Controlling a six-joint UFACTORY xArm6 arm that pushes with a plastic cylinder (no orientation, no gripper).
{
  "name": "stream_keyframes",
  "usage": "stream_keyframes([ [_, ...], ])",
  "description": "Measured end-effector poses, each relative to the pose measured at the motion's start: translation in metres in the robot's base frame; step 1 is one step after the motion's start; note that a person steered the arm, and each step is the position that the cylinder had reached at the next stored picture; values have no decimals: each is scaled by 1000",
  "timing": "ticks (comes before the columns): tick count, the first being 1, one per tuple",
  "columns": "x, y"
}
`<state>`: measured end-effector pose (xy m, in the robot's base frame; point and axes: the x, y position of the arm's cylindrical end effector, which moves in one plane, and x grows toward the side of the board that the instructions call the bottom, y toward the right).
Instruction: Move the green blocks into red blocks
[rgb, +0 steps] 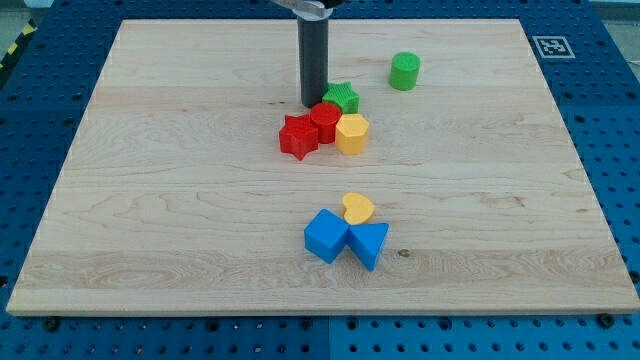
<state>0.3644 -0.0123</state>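
Note:
A green star block sits near the view's top centre, touching a red cylinder just below it. A red star block lies against the cylinder's left side. A green cylinder stands apart at the upper right. My tip rests on the board just left of the green star and right above the red cylinder, close to both.
A yellow hexagon block touches the red cylinder's right side. Lower down lie a yellow heart, a blue cube and a blue triangle, bunched together. The wooden board ends at a blue pegboard border.

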Motion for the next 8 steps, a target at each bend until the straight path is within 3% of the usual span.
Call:
stream_keyframes([
  [2, -81, 26],
  [4, -81, 151],
  [6, -71, 147],
  [8, -16, 140],
])
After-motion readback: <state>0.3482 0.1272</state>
